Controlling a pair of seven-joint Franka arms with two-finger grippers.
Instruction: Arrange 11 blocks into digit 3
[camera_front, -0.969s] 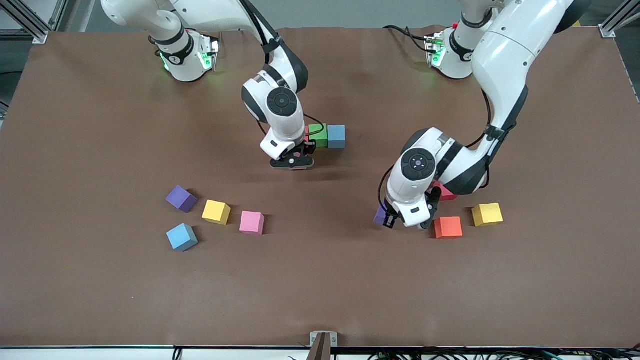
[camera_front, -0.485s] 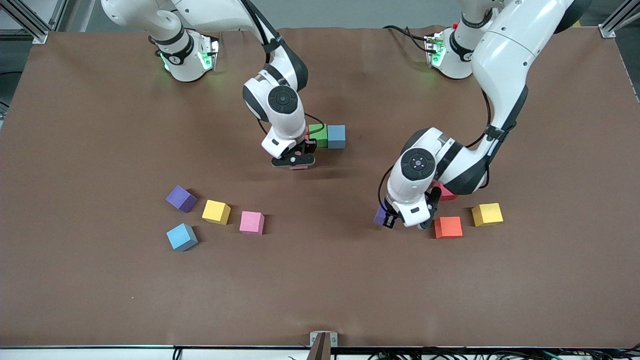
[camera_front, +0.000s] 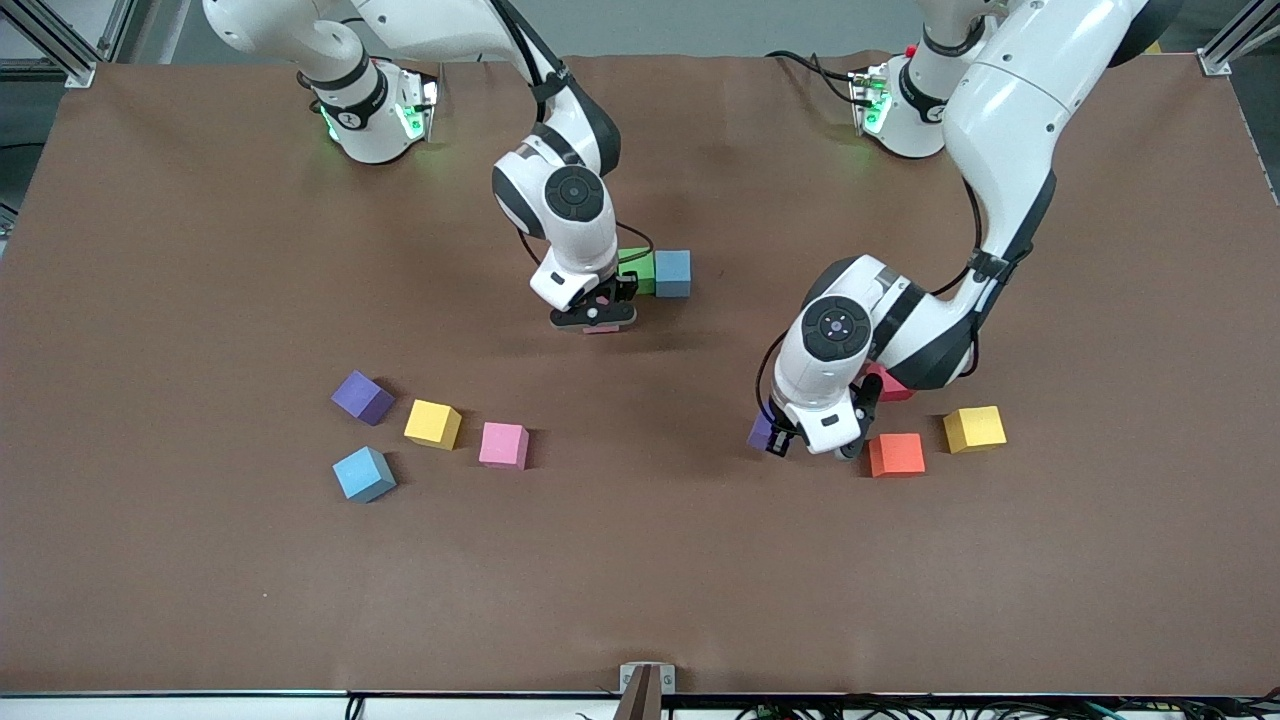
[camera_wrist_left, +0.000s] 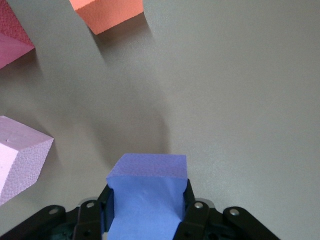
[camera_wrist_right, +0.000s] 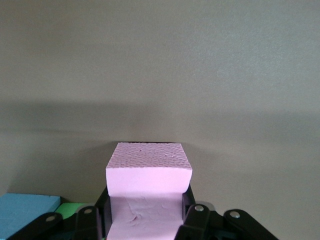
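we are working at a brown table with both arms, building a blocky figure three from small foam cubes. our right gripper is clamping a pink cube between its fingers, low over the table just beside the start of the figure. that start is a green cube touching a blue cube, side by side in a row near the middle of the table. we judge the pink cube is being carried there to join the row. the right arm is bending steeply down from its base, wrist pointing at the table.

our left gripper is holding a purple cube, toward the left arm's end of the table. an orange cube, a yellow cube and a red cube are sitting close around it; whether the purple cube is lifted yet we cannot tell. the left arm is folding low, elbow raised, wrist angled down.

four spare cubes are waiting toward the right arm's end: purple, yellow, pink and blue. most of the figure is not yet built.
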